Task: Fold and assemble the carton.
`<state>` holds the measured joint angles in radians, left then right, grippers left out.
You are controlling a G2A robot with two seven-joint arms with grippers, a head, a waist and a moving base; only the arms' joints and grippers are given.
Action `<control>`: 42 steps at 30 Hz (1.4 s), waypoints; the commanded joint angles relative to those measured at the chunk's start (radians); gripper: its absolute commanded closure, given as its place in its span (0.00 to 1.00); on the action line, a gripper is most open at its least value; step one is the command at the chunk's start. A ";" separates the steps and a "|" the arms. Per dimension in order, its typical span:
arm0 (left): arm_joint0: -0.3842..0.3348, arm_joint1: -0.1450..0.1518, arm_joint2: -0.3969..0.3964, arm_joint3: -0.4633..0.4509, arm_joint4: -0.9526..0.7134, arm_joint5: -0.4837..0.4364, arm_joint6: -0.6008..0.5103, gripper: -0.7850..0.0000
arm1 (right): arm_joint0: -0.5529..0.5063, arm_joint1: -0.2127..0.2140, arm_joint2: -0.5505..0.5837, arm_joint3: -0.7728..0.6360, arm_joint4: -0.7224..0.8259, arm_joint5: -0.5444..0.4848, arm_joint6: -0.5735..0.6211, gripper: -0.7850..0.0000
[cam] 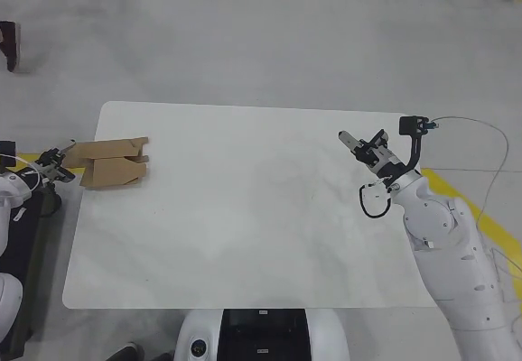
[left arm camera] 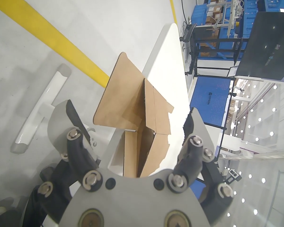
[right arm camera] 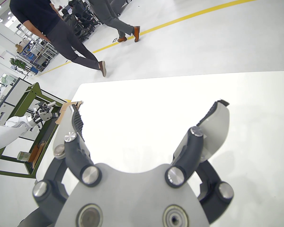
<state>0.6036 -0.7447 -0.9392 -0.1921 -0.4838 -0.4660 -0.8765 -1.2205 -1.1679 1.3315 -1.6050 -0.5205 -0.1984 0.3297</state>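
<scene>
A brown cardboard carton lies partly folded at the left edge of the white table, one end hanging over the edge. My left gripper sits just off that edge beside the carton, open. In the left wrist view the carton stands between and beyond the spread fingers, its flaps up, with the gripper empty. My right gripper hovers open over the table's far right part, away from the carton. The right wrist view has this gripper open over bare table, the carton small at the far edge.
A green frame cart with cardboard pieces stands on the floor beside the table's left edge. A white bar lies on the floor near there. Yellow floor lines run by the right side.
</scene>
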 commanded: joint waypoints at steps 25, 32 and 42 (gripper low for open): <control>0.101 -0.004 -0.068 -0.113 -0.042 0.204 0.199 0.08 | 0.000 0.000 0.000 0.000 0.000 0.000 0.000 0.00; 0.109 -0.009 -0.091 -0.124 -0.054 0.224 0.195 0.64 | 0.000 0.000 0.000 0.000 0.000 0.000 0.000 0.00; 0.117 -0.009 -0.145 -0.114 -0.115 0.215 0.138 0.93 | 0.000 0.000 0.000 0.000 0.000 0.000 0.000 0.00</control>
<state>0.7195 -0.7550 -1.0789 -0.3055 -0.5958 -0.2412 -0.7348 -1.2205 -1.1679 1.3315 -1.6050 -0.5205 -0.1984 0.3297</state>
